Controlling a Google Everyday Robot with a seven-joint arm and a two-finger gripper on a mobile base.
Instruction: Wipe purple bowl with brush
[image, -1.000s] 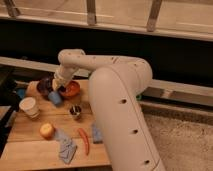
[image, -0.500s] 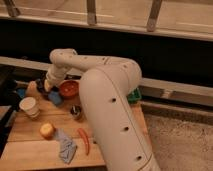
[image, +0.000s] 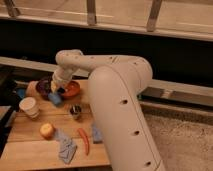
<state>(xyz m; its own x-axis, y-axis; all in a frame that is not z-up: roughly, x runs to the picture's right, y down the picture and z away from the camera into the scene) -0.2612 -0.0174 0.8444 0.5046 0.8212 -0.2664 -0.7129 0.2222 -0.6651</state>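
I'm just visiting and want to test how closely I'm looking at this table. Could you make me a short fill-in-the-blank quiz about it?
1. The claw hangs over the table's far left end, next to the purple bowl and the ____-red bowl.
2. The white paper ____ stands near the table's left edge.
3. Beside the blue cloth lies a long red ____.

Missing words: orange; cup; chili pepper

A wooden desk (image: 30, 150) stands at the lower left, where the gripper (image: 56, 91) hangs low above it. Behind runs a dark wall panel (image: 175, 55) under a pale railing (image: 150, 15). Speckled grey floor (image: 185, 140) lies at the right.
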